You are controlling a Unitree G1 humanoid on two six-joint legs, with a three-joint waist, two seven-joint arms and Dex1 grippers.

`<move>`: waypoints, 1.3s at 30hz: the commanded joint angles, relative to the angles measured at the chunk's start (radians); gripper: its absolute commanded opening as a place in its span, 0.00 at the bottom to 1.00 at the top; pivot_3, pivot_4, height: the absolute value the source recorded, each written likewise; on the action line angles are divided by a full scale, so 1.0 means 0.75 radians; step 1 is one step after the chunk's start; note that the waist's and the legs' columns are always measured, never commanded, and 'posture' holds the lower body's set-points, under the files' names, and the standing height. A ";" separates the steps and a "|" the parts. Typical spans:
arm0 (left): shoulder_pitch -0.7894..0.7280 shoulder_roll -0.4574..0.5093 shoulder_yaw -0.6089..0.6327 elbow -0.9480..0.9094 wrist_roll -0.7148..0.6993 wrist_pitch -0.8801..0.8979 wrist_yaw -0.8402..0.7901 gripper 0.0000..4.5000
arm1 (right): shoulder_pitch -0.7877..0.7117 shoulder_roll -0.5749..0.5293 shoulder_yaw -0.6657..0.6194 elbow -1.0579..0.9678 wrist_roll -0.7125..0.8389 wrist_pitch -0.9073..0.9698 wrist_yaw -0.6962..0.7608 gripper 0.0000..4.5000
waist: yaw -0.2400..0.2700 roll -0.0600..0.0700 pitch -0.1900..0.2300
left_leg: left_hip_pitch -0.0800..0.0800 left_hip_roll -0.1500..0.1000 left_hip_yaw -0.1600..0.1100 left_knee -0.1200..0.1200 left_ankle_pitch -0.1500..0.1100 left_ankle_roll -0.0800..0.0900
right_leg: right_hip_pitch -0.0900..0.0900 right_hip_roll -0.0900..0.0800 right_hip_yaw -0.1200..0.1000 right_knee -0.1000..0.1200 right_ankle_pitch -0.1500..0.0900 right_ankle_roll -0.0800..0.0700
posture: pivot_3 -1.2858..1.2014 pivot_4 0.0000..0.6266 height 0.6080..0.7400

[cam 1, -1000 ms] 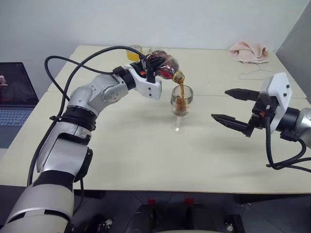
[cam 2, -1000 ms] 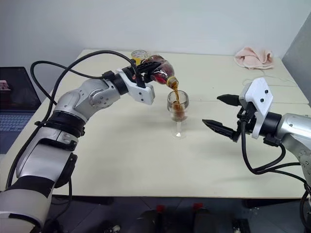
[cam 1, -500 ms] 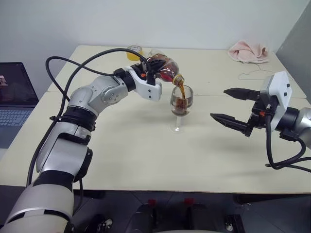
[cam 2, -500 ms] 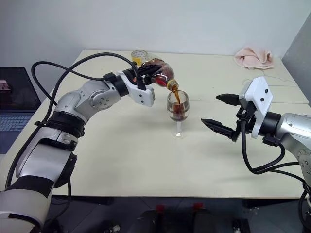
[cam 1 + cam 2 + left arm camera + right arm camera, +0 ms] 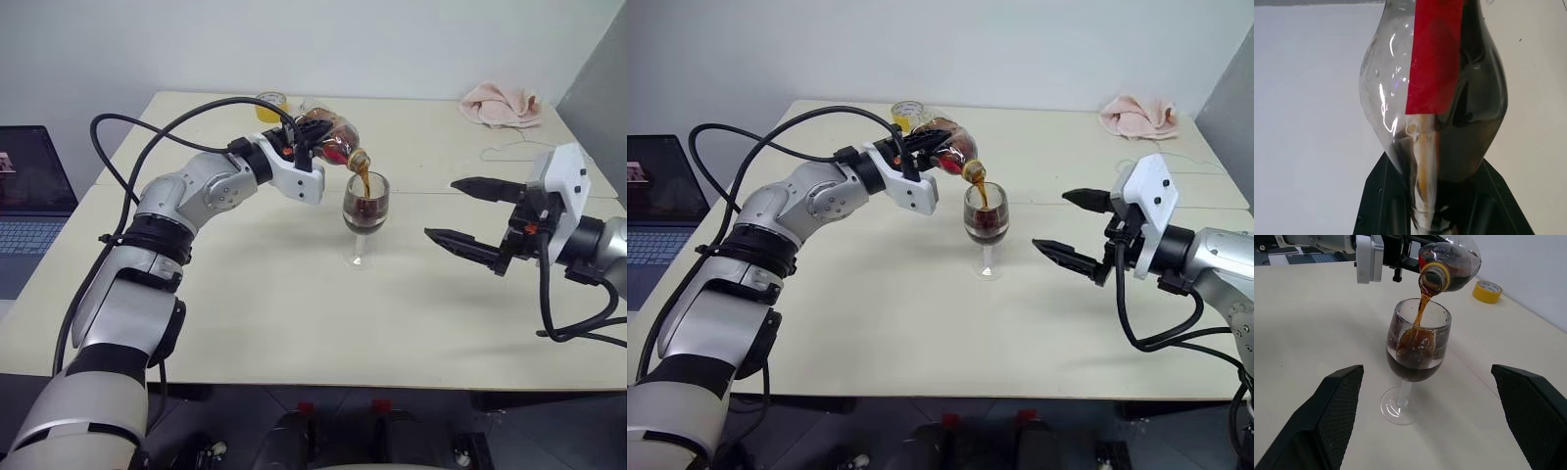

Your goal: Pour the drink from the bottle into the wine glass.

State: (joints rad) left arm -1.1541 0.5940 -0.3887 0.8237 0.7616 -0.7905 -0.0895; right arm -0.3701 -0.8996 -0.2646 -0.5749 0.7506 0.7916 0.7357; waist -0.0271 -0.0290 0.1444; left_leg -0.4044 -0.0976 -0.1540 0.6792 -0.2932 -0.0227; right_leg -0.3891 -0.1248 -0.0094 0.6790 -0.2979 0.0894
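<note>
The left claw (image 5: 312,142) stays clenched on the bottle (image 5: 331,136), tipped mouth-down over the wine glass (image 5: 364,217); the drink (image 5: 1415,357) stands higher in the bowl than a second ago, the stream still falling. The right claw (image 5: 468,215) hangs spread wide and empty, beside the glass but apart from it. On the table (image 5: 294,323), a yellow tape roll (image 5: 270,103) and pink cloth (image 5: 502,103) lie at the far edge.

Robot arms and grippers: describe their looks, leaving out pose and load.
Both arms have silver-grey shells with black joint bands and loose black cables. The left gripper and right gripper each sit on a white wrist block; the right shows two tapered black fingers with cross-hatched pads.
</note>
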 commanded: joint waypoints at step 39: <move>0.583 -0.291 0.932 -0.158 -1.317 0.776 -0.180 0.14 | -0.089 -0.025 0.039 0.035 0.005 -0.042 0.075 1.00 | 0.004 0.000 -0.001 | 0.001 -0.001 -0.003 0.002 0.000 0.000 | 0.001 -0.002 -0.002 -0.001 0.000 0.000 | 0.52 0.24 1.00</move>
State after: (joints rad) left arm -0.7118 0.3694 0.3016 0.7181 -0.2355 -0.1609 -0.2401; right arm -0.4158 -0.9053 -0.2282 -0.5434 0.7562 0.7791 0.7820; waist -0.0242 -0.0293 0.1438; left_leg -0.4036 -0.0987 -0.1564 0.6808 -0.2931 -0.0230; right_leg -0.3886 -0.1269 -0.0106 0.6779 -0.2979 0.0892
